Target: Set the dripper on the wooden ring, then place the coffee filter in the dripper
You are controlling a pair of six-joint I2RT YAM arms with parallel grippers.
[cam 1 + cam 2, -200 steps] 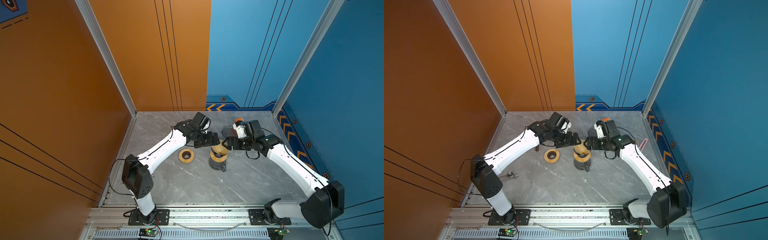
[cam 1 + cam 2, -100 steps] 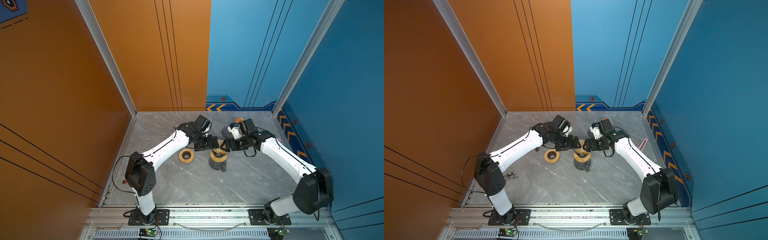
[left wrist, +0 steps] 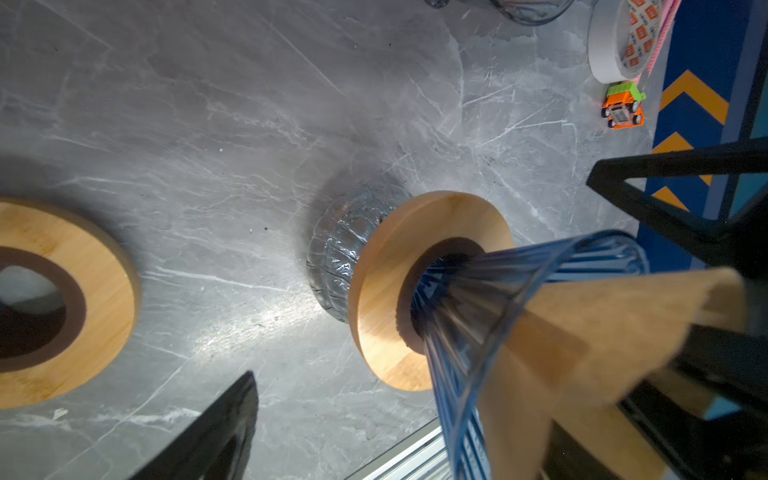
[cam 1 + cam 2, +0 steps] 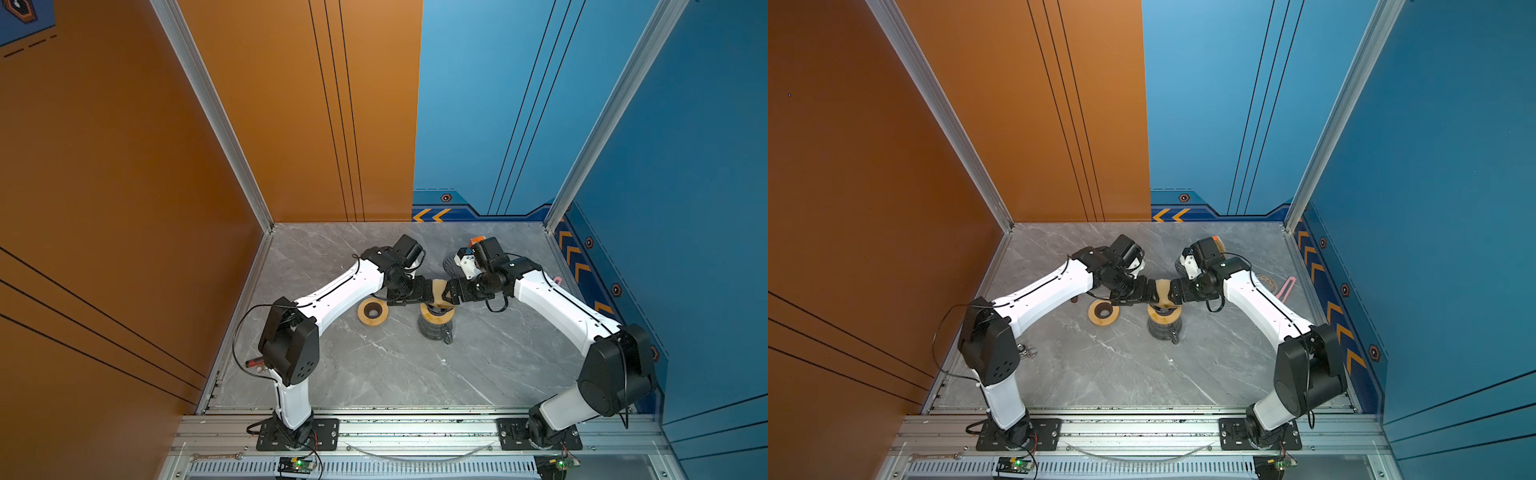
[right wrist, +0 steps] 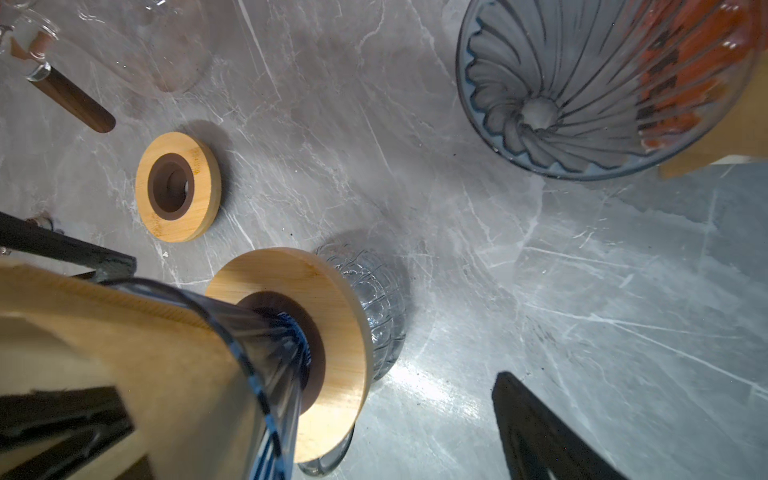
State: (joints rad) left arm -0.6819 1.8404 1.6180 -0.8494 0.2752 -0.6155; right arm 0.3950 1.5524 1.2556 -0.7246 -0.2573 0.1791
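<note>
- The coffee filter (image 3: pixel 615 328), a tan paper cone, is found in the mouth of the dripper (image 3: pixel 478 299). Much of the paper stands above the blue ribbed rim and flares to one side, so it is judged not fully bedded.
- The dripper is seated upright in a wooden collar (image 3: pixel 386 282) on a glass server (image 3: pixel 336 257), mid-counter (image 4: pixel 395 374).
- In both top views the left pincer (image 4: pixel 428 296) and right pincer (image 4: pixel 451 294) are seen meeting from opposite sides over the paper.
- Both pincers are spread wide and nothing is pinched.
- The left outer finger (image 3: pixel 216 432) and right outer finger (image 5: pixel 540 436) are seen well clear of the dripper. The inner fingers lie by the paper, but contact cannot be told.
- Step in hand, as judged: the paper is being bedded down into the cone.
- Pressure is best applied downward along the cone's axis, lightly and evenly from both sides. The stack appears only rested together, so a sideways push could tip collar and dripper off the server.
- The paper is probably creased easily. The flat of a finger against the wall is preferred to a fingertip.
- Withdrawal is best made straight up, with the fingers kept apart, so the paper is not dragged out.
- A second dripper (image 5: pixel 582 83) and a spare wooden ring (image 5: pixel 178 187) lie apart from the stack and are to be left untouched.
</note>
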